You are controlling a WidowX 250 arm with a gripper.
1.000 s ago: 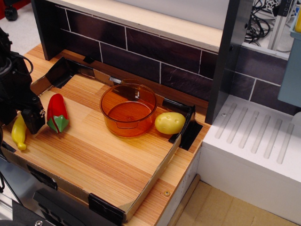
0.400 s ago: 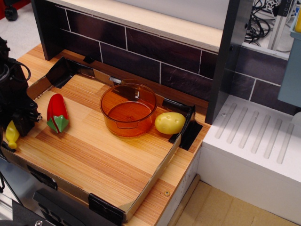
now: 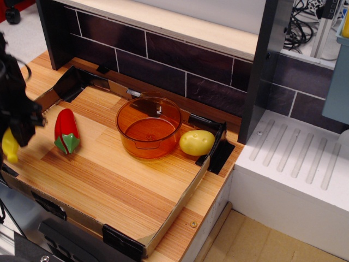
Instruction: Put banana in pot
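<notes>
The banana point(image 3: 9, 146) is a small bright-yellow toy at the far left edge, mostly hidden behind my black gripper point(image 3: 16, 136). The gripper is shut on it and holds it just above the left edge of the wooden board point(image 3: 120, 180). Only the banana's lower part shows. The pot point(image 3: 148, 128) is a round transparent orange pot standing empty at the back middle of the board, well to the right of the gripper.
A red pepper toy point(image 3: 66, 131) lies between the gripper and the pot. A yellow egg-shaped potato toy point(image 3: 197, 142) sits right of the pot. Black corner brackets point(image 3: 217, 147) and a dark tiled wall point(image 3: 180, 60) bound the board. A white ridged drainboard point(image 3: 294, 158) lies to the right.
The gripper closed on the banana, which had been lying on the board's left edge, and has lifted it slightly up and to the left. The other toys have not moved.
</notes>
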